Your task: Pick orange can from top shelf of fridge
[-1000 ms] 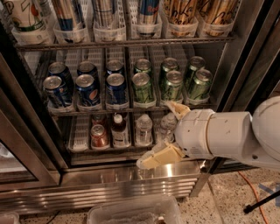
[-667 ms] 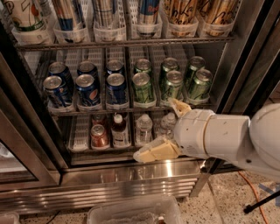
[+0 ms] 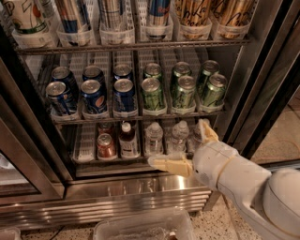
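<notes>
At the foot of the open fridge (image 3: 140, 192), level with the lowest rack of small bottles (image 3: 153, 138), the pincer (image 3: 180, 144) hangs with its two pale fingers spread wide, one pointing left and the other tilted upward, and nothing between them. The orange can (image 3: 194, 11) stands well above it, in a clear lane tray at the right end of the top shelf (image 3: 140, 46), with a second can alike (image 3: 232, 13) just beside it; only their lower bodies show. The step in hand looks like the approach, hardly begun. To do it well, the arm should rise past the middle rack of green cans (image 3: 183, 91) without brushing them, then line up squarely with the chosen lane. The fingers ought to go in wide, one either side of the can's body, above the tray wall. The neighbouring blue-and-silver can (image 3: 157, 14) on the left sits close, so a centred, straight entry matters. Close firmly, lift to clear the tray lip, then draw straight out.
</notes>
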You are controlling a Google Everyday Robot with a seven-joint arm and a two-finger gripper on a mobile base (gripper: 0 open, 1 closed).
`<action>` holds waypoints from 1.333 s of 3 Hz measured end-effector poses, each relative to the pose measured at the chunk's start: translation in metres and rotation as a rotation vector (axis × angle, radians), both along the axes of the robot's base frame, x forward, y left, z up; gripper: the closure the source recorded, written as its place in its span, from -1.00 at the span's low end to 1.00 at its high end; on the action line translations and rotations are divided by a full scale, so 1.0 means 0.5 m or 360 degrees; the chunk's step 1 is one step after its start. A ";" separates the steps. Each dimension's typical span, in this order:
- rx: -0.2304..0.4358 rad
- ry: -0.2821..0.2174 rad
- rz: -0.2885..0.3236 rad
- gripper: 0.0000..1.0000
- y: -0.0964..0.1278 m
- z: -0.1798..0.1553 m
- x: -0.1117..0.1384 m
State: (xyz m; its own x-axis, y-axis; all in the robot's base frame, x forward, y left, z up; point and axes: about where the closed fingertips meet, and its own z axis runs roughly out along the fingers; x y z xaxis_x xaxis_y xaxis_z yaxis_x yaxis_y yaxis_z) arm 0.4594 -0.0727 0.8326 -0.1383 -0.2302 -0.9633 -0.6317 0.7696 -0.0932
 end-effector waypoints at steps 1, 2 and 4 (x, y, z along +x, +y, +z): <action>0.0087 -0.0096 -0.0252 -1.00 -0.080 -0.026 -0.001; 0.0068 -0.0235 -0.0417 -1.00 -0.102 0.030 0.005; 0.0052 -0.0296 -0.0441 -1.00 -0.060 0.088 0.016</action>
State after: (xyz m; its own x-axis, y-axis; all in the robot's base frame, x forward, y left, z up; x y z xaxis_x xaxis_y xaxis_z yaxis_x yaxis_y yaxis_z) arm 0.4672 -0.1025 0.8763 -0.0123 -0.1772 -0.9841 -0.3721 0.9143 -0.1600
